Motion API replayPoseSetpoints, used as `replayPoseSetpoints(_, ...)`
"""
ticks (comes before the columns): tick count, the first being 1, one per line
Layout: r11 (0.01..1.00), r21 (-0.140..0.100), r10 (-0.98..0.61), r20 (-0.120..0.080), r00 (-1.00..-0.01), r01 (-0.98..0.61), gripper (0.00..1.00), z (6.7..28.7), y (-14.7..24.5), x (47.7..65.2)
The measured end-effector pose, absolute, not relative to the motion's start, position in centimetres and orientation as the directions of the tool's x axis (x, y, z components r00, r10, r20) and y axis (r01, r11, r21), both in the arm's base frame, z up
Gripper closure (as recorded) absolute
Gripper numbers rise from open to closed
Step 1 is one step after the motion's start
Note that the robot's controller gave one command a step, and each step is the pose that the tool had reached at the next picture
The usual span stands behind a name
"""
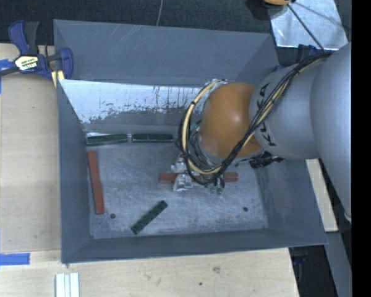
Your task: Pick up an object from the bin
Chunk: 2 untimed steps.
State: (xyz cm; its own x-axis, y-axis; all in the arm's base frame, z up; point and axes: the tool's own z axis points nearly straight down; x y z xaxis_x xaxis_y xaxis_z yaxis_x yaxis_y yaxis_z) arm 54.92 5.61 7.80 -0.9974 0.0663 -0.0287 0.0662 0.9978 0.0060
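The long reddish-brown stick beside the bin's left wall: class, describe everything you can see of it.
The long reddish-brown stick is a slim, straight, flat bar, matte, perhaps wood or plastic. It lies flat on the floor of the grey metal bin, running nearly parallel to the left wall, close beside it. No other object touches it.

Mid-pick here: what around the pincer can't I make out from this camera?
1. Pincer: mostly under the orange wrist cover and cables; whether it holds anything cannot be told.
2. Red-brown strip beneath it: middle covered, just its ends show.
3. Small green bit beside it: too small to identify.
4. Bin, right rear corner: hidden by the arm.
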Motion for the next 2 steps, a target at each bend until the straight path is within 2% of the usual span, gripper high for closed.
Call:
replayPoseSetpoints(1, 0.998, 0.006, 0.066, -0.029, -0.997, 0.066, 1.00, 7.8, 5.6, 54.9)
replayPoseSetpoints(2, 0.999, 0.000, 0.032, -0.003, -0.999, 0.032, 1.00, 21.6, 3.6, 51.8)
